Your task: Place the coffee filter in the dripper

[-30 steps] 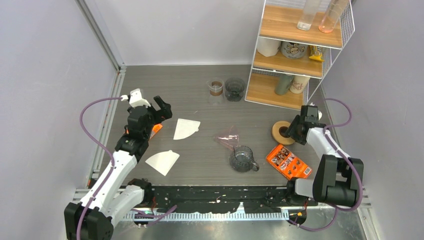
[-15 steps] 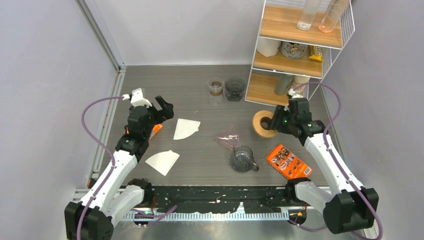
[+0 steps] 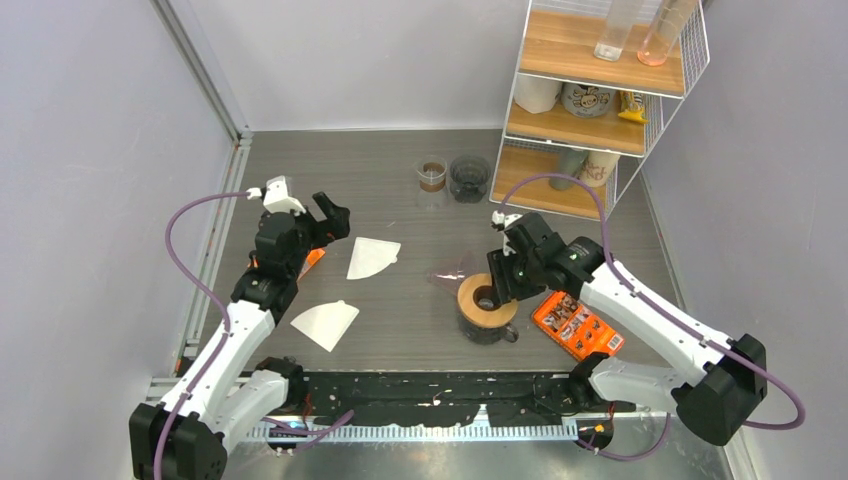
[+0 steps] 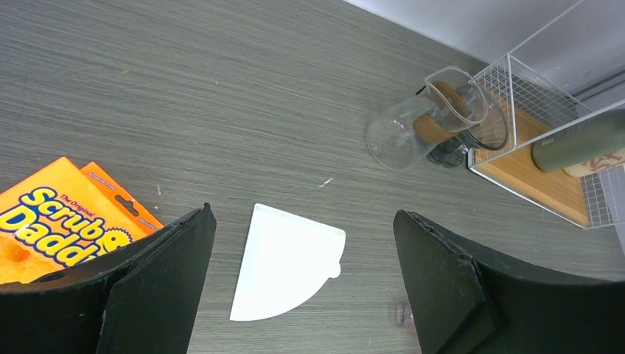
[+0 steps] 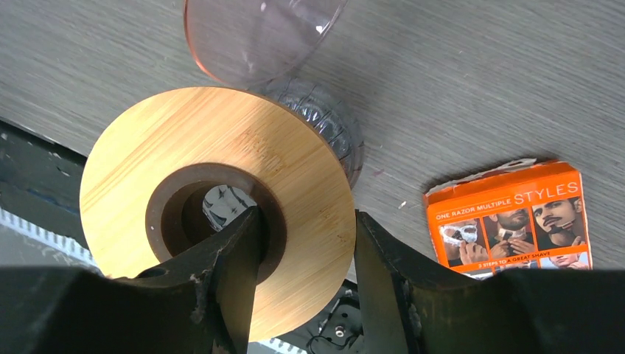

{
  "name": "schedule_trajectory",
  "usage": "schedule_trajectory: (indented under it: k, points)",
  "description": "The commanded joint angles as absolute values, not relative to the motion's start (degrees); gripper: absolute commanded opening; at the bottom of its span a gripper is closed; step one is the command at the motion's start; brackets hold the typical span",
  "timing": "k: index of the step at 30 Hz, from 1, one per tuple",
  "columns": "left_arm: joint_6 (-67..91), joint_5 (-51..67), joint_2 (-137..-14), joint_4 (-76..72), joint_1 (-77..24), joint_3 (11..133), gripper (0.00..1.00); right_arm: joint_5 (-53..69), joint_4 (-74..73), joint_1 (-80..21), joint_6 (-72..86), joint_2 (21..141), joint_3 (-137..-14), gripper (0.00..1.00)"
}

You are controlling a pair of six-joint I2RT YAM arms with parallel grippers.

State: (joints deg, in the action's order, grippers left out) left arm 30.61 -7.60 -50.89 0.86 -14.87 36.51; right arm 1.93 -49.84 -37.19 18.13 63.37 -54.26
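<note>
As it lies flat, coffee filter [image 4: 284, 262], white, fan-shaped

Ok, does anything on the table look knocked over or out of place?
The pink dripper lies tipped on its side next to the glass jug, not upright. Nothing looks spilled or broken.

Place: robot lab cell
Walls [image 3: 380, 60]: plain grey, aluminium rail [image 3: 205, 75] at 10 o'clock
Desk [image 3: 400, 205]: robot arms [image 3: 232, 335] bolted at 6 o'clock
</note>
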Motion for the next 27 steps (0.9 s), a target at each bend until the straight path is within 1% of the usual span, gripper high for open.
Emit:
schedule_trajectory:
  k: [1,5,10,17,20,22,24,27]
  points:
    - [30.3,-6.7,-50.5,-2.2,-14.5,36.4,1.00,0.6,-50.6,-39.5,17.0,64.5,-56.7,0.10]
    - [30.3,-6.6,-50.4,-2.1,-14.5,36.3,1.00,0.2,-47.2,-40.0,17.2,64.6,-55.6,0.12]
    - [30.3,-6.6,-50.4,-2.0,-14.5,36.3,1.00,-3.7,-46.0,-40.0,16.2,65.0,-54.2,0.14]
    - [30.3,-6.3,-50.2,-2.2,-14.5,36.2,1.00,-4.2,-43.3,-40.0,16.5,65.3,-50.0,0.20]
    - [30.4,-6.2,-50.2,-2.4,-14.5,36.1,0.99,-4.1,-42.3,-40.0,16.4,64.8,-49.5,0.22]
    - [30.4,-6.2,-50.5,-2.7,-14.5,36.0,1.00,-3.8,-41.5,-40.0,16.1,64.4,-48.7,0.26]
    - [30.4,-6.0,-50.9,-2.4,-14.5,36.3,1.00,-3.4,-40.9,-40.0,15.9,64.3,-48.3,0.34]
    - [30.4,-5.7,-50.9,-2.2,-14.5,36.4,0.99,-2.6,-40.7,-40.0,16.0,64.5,-48.1,0.39]
